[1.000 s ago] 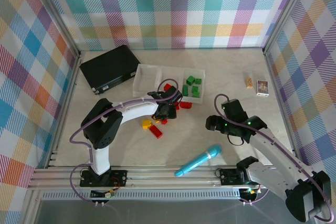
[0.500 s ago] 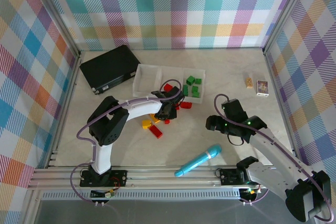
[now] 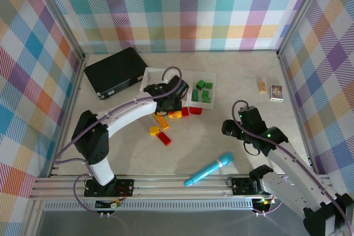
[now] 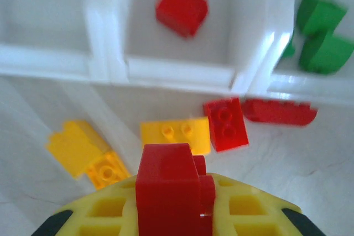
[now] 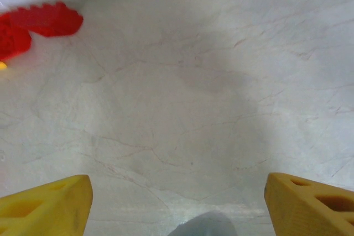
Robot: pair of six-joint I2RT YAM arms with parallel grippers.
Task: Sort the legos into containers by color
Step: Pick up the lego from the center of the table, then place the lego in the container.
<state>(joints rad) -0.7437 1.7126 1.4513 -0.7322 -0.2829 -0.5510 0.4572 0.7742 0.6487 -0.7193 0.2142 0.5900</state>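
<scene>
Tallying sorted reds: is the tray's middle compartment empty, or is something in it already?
Not empty. One red brick lies on the floor of the middle compartment, inside its white walls; its far end is out of frame.

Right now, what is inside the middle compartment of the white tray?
One red lego lies on the middle compartment floor. The left wrist view cuts off its far end, and the left arm covers much of it from above.

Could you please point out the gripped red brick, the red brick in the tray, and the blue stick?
held red brick [image 4: 168, 183], left wrist view, front face
sorted red brick [image 4: 181, 7], left wrist view, top face
blue stick [image 3: 209, 170], top view, mid-shaft
</scene>
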